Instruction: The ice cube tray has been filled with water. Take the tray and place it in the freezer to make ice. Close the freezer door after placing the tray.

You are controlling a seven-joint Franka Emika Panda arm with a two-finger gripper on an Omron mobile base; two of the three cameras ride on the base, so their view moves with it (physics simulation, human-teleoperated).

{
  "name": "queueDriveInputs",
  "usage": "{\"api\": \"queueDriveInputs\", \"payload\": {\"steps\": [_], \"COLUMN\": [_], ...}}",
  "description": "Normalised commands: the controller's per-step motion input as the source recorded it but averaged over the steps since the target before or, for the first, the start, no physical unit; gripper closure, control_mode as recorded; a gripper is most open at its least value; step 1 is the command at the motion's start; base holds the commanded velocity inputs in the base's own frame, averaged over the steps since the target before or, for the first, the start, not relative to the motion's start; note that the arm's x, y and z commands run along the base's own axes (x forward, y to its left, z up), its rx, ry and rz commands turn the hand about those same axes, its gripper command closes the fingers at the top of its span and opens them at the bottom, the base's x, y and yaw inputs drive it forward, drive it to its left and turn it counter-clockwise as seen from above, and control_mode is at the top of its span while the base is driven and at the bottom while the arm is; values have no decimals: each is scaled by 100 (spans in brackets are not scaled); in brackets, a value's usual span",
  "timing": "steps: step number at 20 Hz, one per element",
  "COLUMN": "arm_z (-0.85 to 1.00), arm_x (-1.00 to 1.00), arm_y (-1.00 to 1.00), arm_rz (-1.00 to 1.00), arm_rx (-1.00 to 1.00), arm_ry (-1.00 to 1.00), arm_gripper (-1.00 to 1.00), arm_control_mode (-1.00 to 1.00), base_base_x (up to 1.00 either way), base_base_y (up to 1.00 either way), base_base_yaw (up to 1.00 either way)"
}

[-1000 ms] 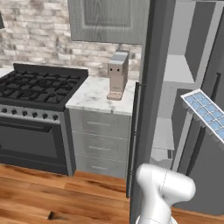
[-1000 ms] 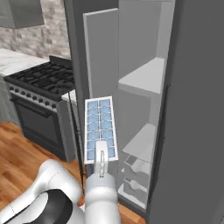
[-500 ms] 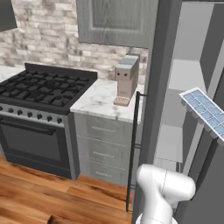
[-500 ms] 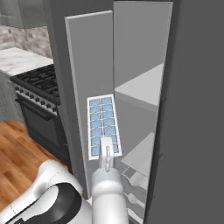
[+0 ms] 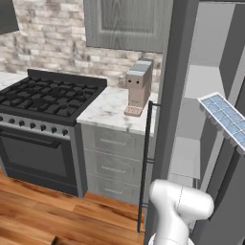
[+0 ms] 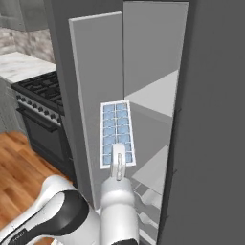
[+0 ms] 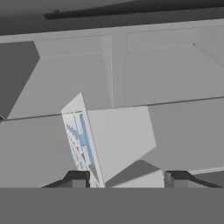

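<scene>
While clamped in the gripper (image 6: pixel 118 161) by its near short end, the ice cube tray (image 6: pixel 116 133) with water (image 6: pixel 116 125) in its cells is held tilted in front of the freezer (image 6: pixel 148 91), at the open compartment, above a pale grey shelf (image 5: pixel 187 155).

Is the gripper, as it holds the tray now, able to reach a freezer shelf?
Probably yes. The gripper holds the ice cube tray in front of the open freezer, and nothing stands between it and the shelf.

Brick wall (image 5: pixel 52 33), wooden floor (image 5: pixel 43 215)
</scene>
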Motion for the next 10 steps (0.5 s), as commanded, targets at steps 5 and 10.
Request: {"api": "queueDriveInputs", "payload": {"steps": [5, 10], "arm_z": [24, 18], "arm_x": [70, 64], "arm_y": [-2, -5], "arm_rz": [-41, -29], "arm_rx": [0, 0], "arm_ry": [14, 25], "arm_gripper": [100, 100], "arm_control_mode": [-100, -100], "base_base_x": [0, 0], "base_base_y": [0, 0], "base_base_yaw": [0, 0]}}
